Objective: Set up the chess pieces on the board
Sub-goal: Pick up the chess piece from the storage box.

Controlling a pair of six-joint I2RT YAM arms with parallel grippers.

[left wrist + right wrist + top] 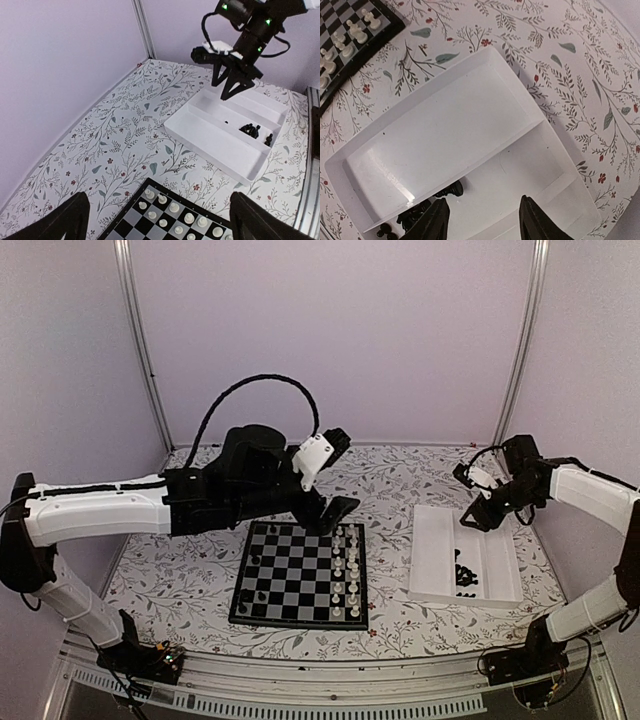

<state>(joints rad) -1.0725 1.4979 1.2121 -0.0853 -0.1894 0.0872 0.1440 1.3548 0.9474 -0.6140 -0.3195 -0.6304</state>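
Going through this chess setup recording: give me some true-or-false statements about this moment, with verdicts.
1. The white pieces stand on the board. True.
2. The left gripper grips a piece. False: its jaws are wide open and empty, above the board's far edge.
3. Some black chess pieces lie in the white tray. True.
4. The right gripper hangs over the board. False: it is over the tray.
5. The board holds no black piece. False: a few stand along its left side.
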